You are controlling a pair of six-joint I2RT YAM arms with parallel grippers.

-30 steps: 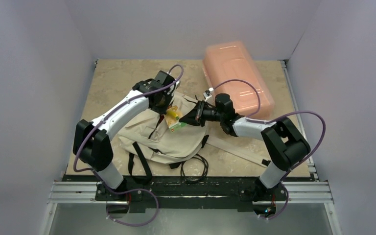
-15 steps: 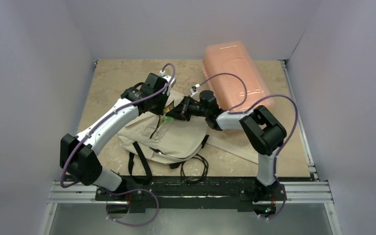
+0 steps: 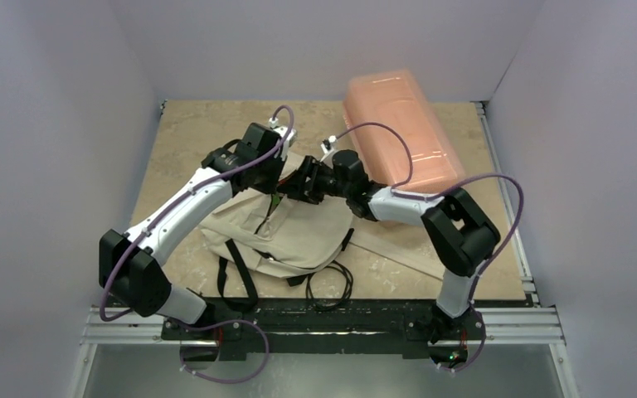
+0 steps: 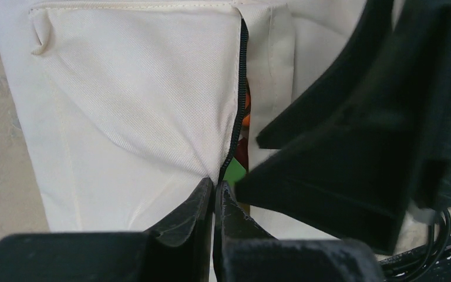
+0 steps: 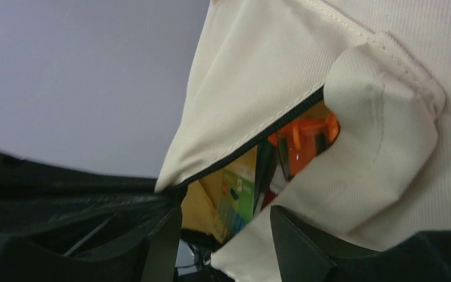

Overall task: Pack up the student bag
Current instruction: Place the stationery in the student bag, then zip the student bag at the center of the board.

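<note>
Two robot arms stood bolted side by side at the near edge of a tan, stone-patterned table (image 3: pixel 191 133), both reaching away toward its middle. Closest to the bases, a thin black cord (image 3: pixel 332 286) lay in a loop by the near edge. Just beyond it the student bag (image 3: pixel 299 236), made of soft cream fabric, lay flat a little left of the table's centre. Its black straps (image 3: pixel 234 278) trailed toward the near edge, and a broad cream strap (image 3: pixel 398 249) ran flat toward the near right corner.

At the bag's far end both arms met over its open zipper. The left pincer (image 4: pixel 214 191) was pressed fully closed, its two black fingers pinching the cream fabric right at the edge of the black zipper (image 4: pixel 238 106). The right pincer (image 5: pixel 223 247) came in from the right, pointed into the same opening. Its fingers (image 5: pixel 296 247) stood apart at a middling width with nothing gripped between them, and cream fabric lay against one finger. Through the gap in the bag, the right wrist view showed a yellow and green carton (image 5: pixel 238 197) and, deeper in, something orange (image 5: pixel 305 138), both inside. What the orange thing was could not be told.

Farthest away, a translucent pink plastic box (image 3: pixel 398 133) lay at an angle by the far right corner of the table, apart from the bag. Plain pale walls (image 3: pixel 50 124) closed in the table on three sides.
</note>
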